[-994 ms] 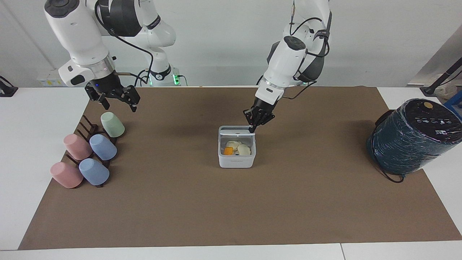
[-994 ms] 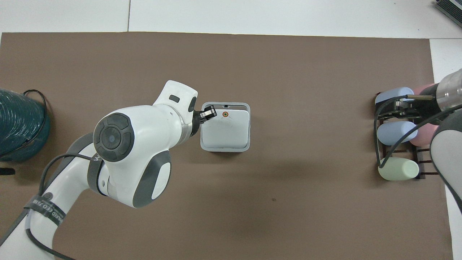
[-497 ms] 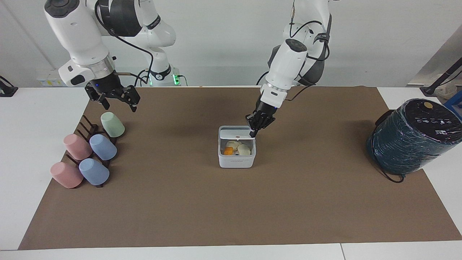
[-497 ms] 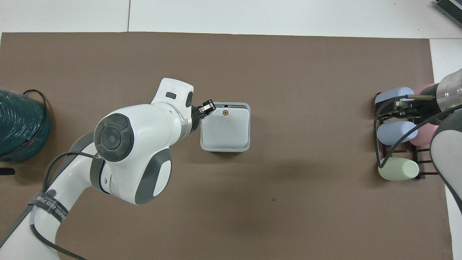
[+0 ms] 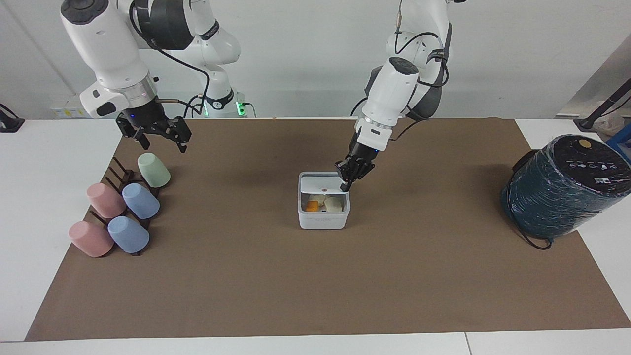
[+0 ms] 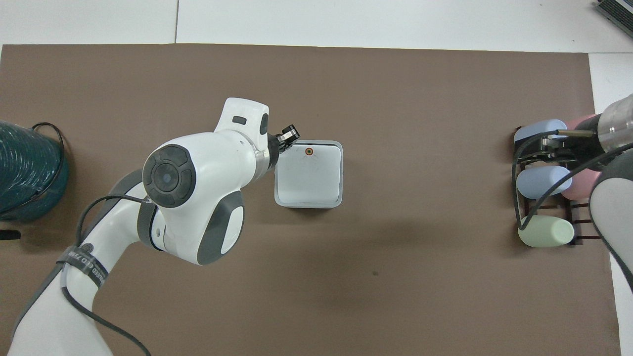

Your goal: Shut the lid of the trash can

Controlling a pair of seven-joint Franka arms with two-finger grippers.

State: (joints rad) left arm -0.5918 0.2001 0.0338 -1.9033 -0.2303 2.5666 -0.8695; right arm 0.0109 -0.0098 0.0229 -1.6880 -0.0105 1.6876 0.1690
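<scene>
Bright, even overhead lighting; soft diffuse shadows on the brown mat (image 5: 315,276); sharp focus, no glare.

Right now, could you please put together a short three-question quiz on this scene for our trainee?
1. True or false: the lid already lies flat on the trash can.
2. Which end effector is at the lid's corner?
A. left end effector
B. right end effector
3. Fill in: the waiting end effector hangs over the rack of ____.

Key:
1. False; it is part-way down, and the contents still show.
2. A; its fingertips are shut.
3. Cups.
</scene>
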